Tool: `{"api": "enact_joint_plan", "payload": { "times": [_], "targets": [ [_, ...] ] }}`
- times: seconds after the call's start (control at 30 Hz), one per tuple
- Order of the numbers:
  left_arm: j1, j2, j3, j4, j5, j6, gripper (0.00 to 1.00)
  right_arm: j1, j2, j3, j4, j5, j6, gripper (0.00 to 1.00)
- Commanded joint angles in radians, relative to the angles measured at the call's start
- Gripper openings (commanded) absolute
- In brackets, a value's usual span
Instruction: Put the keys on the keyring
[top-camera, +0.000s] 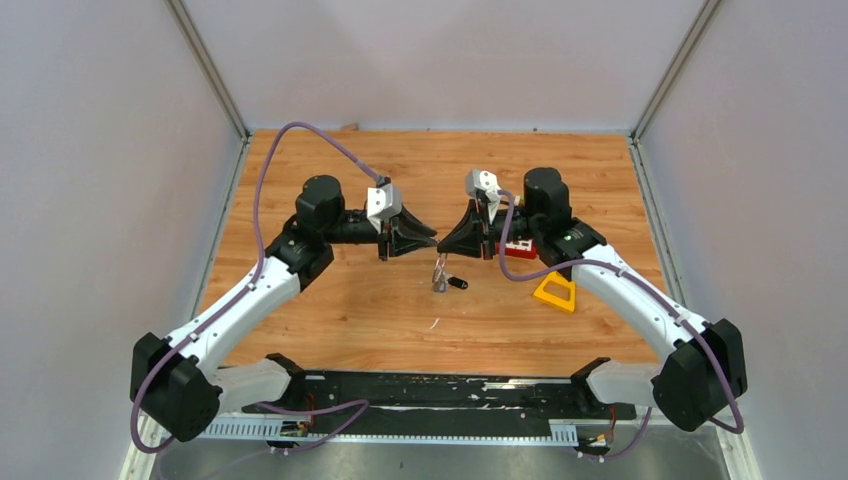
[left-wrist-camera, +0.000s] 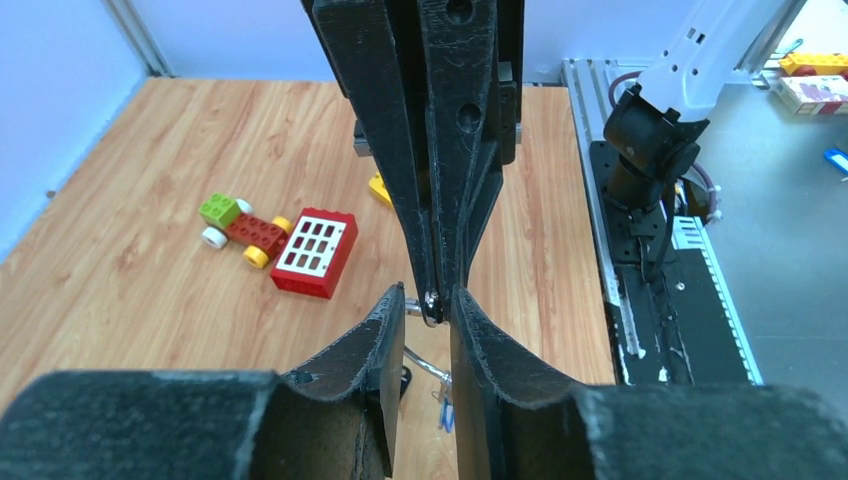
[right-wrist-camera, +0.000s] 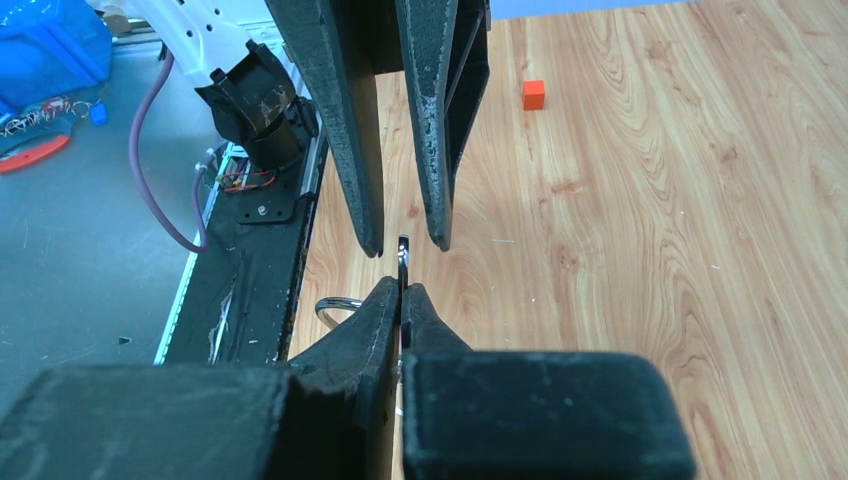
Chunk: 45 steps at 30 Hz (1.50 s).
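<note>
My two grippers meet tip to tip above the middle of the table. My right gripper (right-wrist-camera: 402, 290) is shut on the thin silver keyring (right-wrist-camera: 335, 303) and holds it in the air. The ring's edge (left-wrist-camera: 432, 303) sticks out between the fingertips of my left gripper (left-wrist-camera: 425, 295), which is open with a narrow gap around it. A blue tag (left-wrist-camera: 445, 415) and small silver keys (top-camera: 439, 278) hang below the ring. A black-headed key (top-camera: 461, 284) sits at the bottom of that bunch; I cannot tell whether it hangs from the ring or lies on the table.
A red block with a white window grille (left-wrist-camera: 315, 252) and a small brick car (left-wrist-camera: 240, 225) lie under the right arm. A yellow triangular frame (top-camera: 556, 292) lies at the right. A small orange cube (right-wrist-camera: 533, 94) sits far left. Walls enclose the table.
</note>
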Motion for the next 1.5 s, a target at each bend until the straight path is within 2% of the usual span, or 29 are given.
{"api": "enact_joint_plan", "payload": {
  "times": [0.0,0.3,0.5,0.87,1.47],
  "targets": [
    [0.004,-0.023,-0.010,0.086,0.030,-0.007,0.31,0.001,-0.031,0.007,0.089,-0.029,0.050,0.00],
    [0.004,-0.023,-0.043,0.120,0.037,-0.009,0.30,-0.008,-0.034,0.004,0.105,-0.034,0.071,0.00],
    [0.004,-0.019,-0.043,0.143,0.039,-0.028,0.26,-0.009,-0.033,0.000,0.108,-0.036,0.072,0.00],
    [0.005,-0.007,-0.039,0.152,0.039,-0.047,0.10,-0.013,-0.030,0.001,0.107,-0.037,0.071,0.00],
    [0.004,0.003,-0.039,0.129,0.033,-0.050,0.21,-0.015,-0.033,0.000,0.109,-0.038,0.073,0.00]
  ]
}}
